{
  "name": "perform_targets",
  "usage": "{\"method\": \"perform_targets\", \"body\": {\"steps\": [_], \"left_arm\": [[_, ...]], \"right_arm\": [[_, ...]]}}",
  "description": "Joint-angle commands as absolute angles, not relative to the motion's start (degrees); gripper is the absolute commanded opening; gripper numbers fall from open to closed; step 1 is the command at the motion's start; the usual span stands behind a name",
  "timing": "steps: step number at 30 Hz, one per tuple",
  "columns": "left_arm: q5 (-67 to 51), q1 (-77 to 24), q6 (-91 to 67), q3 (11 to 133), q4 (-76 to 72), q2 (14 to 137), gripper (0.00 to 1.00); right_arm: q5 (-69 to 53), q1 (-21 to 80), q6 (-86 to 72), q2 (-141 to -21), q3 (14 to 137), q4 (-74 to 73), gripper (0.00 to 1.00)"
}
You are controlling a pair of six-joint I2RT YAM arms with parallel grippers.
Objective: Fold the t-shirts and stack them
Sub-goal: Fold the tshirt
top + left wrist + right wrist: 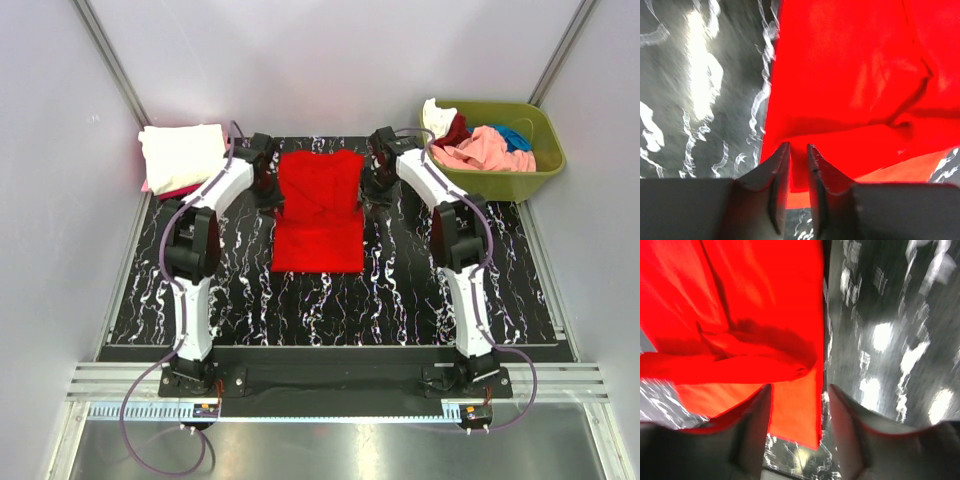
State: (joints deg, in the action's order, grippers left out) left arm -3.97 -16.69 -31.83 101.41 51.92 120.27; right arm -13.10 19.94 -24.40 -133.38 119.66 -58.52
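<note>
Black marbled tabletop [400, 290] veined with white fills the floor of a pale-walled booth. At its centre, toward 12 o'clock, lies a bright red cloth t-shirt [320, 210], folded into a tall rectangle. The left jaws sit at its 10 o'clock edge, narrowly parted, with the red hem running into the gap. The right jaws sit at its 2 o'clock edge, spread wide, with the shirt's corner lying between them. At 10 o'clock rests a folded cream-white t-shirt [180, 152]. At 2 o'clock an olive-green plastic bin [545, 160] holds crumpled pink [490, 152], teal [515, 135] and dark red [458, 130] ones.
</note>
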Motion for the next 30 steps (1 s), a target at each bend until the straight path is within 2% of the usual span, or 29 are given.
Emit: {"method": "perform_targets", "body": {"steps": [1, 2, 4, 5, 6, 7, 11, 16, 19, 23, 30], "left_arm": [[-6.3, -12.5, -28.7, 117.8, 58.5, 125.7, 0.3], [-7.2, -12.1, -27.7, 122.0, 60.4, 127.9, 0.38], [-7.2, -11.7, -26.6, 130.4, 64.2, 128.1, 0.49], [-6.5, -11.7, -26.3, 129.9, 63.3, 125.8, 0.57], [-6.5, -11.8, -26.1, 127.7, 62.1, 123.9, 0.59], [-6.4, -11.8, -26.4, 124.8, 60.5, 121.6, 0.6], [-7.6, -12.0, -28.5, 102.9, 50.6, 107.6, 0.6], [-9.4, -12.6, -31.2, 81.8, 42.1, 95.8, 0.59], [-12.6, -12.7, -33.2, 70.0, 36.5, 89.8, 0.59], [-17.3, -12.7, -35.4, 56.3, 27.6, 83.6, 0.6], [-18.9, -12.7, -38.3, 45.8, 19.0, 80.4, 0.61]], "right_arm": [[-15.6, 16.7, -24.2, -138.5, 133.8, -64.7, 0.59], [-16.5, 15.8, -24.3, -139.8, 142.2, -66.7, 0.61], [-16.2, 15.7, -24.3, -140.8, 147.5, -70.3, 0.66], [-16.3, 15.7, -24.3, -138.3, 146.9, -69.4, 0.67], [-16.9, 15.7, -24.3, -136.1, 144.2, -67.7, 0.67], [-18.2, 15.7, -24.4, -133.5, 135.7, -65.5, 0.68], [-22.1, 15.9, -25.0, -118.5, 113.1, -52.5, 0.68], [-27.7, 16.1, -24.8, -108.7, 88.4, -44.6, 0.7], [-33.4, 16.1, -25.9, -104.7, 77.0, -37.9, 0.74], [-35.9, 16.3, -26.5, -103.0, 70.0, -33.1, 0.75], [-36.3, 17.5, -26.1, -106.9, 68.9, -30.6, 0.74]]}}
